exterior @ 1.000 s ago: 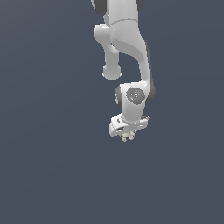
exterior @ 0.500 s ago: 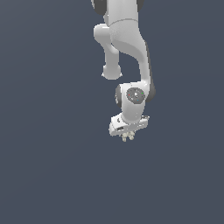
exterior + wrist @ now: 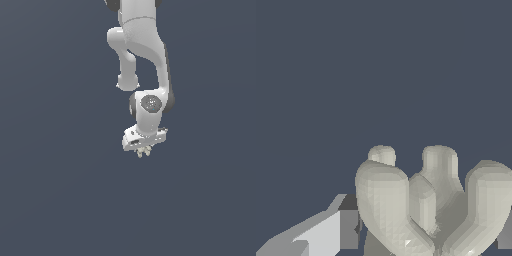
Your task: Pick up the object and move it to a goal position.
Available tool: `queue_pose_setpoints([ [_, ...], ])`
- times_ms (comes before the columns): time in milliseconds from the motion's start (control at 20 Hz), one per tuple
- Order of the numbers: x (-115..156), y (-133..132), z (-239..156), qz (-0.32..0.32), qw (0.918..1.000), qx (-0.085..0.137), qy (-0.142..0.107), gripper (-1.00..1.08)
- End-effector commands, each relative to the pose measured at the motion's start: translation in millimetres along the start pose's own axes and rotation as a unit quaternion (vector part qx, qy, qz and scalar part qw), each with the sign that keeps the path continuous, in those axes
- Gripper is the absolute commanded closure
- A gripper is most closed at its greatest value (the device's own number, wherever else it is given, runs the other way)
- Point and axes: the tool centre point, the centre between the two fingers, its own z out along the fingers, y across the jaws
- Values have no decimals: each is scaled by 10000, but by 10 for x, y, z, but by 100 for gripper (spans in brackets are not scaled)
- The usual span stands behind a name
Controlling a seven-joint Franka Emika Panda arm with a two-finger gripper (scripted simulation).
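Note:
The object (image 3: 144,151) is a tiny beige lump with nub-like protrusions, hanging just under the white hand of my gripper (image 3: 144,148) in the middle of the exterior view. My gripper is shut on it and it is off the ground. In the wrist view the object (image 3: 426,200) looms large, its rounded nubs pointing away from the hand, pinched between the fingers (image 3: 331,230). The part of it inside the grip is hidden.
Only a plain dark grey-blue floor (image 3: 60,200) shows around the arm. The white arm (image 3: 142,55) reaches down from the exterior view's upper edge. No marker for a goal position shows.
My gripper, still holding the object, has risen a little and drifted slightly toward the exterior view's left.

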Motion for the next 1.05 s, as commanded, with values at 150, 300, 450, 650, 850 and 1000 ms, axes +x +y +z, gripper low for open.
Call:
queue_pose_setpoints([
  [150,-263,61,-78,1,10000,-1,2,108],
  [300,-428,99,-127,1,10000,-1,2,108],
  [450,-565,132,-169,1,10000,-1,2,108],
  [650,-700,166,-211,1,10000,-1,2,108],
  [850,-776,186,-236,1,10000,-1,2,108],
  [1000,-793,191,-242,1,10000,-1,2,108],
])
